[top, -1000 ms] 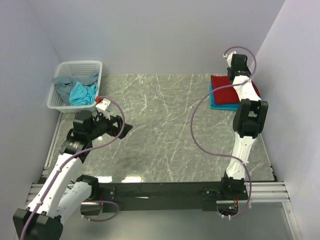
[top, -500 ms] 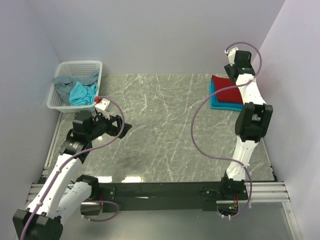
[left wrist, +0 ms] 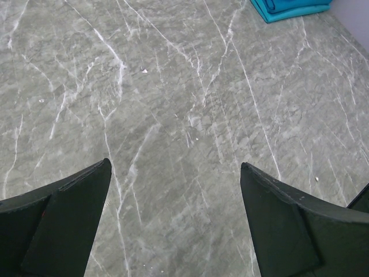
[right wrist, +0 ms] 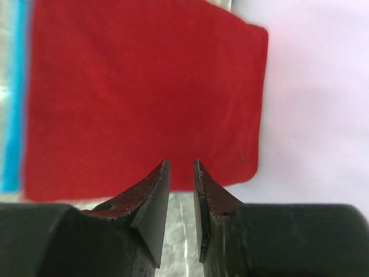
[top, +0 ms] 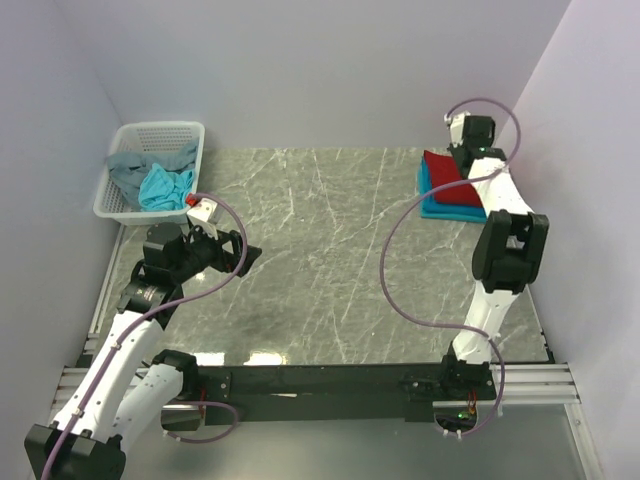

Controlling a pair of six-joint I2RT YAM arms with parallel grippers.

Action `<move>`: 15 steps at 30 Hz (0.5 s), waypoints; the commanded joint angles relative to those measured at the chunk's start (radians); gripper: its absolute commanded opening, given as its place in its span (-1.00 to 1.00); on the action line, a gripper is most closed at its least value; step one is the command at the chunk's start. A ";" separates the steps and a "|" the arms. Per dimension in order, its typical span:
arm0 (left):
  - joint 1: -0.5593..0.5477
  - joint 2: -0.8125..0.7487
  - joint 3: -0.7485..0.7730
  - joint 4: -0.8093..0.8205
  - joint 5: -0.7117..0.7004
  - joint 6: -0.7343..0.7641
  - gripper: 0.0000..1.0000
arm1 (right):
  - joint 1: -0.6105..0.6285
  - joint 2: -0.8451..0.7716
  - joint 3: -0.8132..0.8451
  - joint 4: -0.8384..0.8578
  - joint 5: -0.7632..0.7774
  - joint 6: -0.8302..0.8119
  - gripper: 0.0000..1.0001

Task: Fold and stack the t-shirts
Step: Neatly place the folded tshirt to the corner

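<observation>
1. Marble table is seen from above, grey with white veins.
2. A folded red shirt is laid on a teal shirt at the far right corner.
3. The right gripper is held above the red shirt; its jaws are drawn nearly together with a thin gap, and nothing is pinched.
4. The left gripper is held over the table's left side, jaws spread wide and empty.
5. A grey shirt and a turquoise shirt are heaped in a basket at the far left.

dark red shirt, teal-blue shirt, grey veined table, white mesh basket
</observation>
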 commanded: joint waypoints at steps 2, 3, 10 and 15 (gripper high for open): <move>0.002 0.005 0.009 0.019 0.012 0.004 0.99 | 0.063 0.086 -0.102 0.144 0.228 -0.116 -0.40; 0.000 0.006 0.009 0.019 0.012 0.006 0.99 | 0.075 0.094 -0.128 0.172 0.273 -0.137 -0.40; 0.002 0.000 0.003 0.022 0.008 0.006 0.99 | 0.201 0.147 -0.285 0.275 0.364 -0.240 -0.40; 0.000 0.009 0.006 0.022 0.017 0.006 0.99 | 0.212 0.131 -0.316 0.326 0.418 -0.288 -0.39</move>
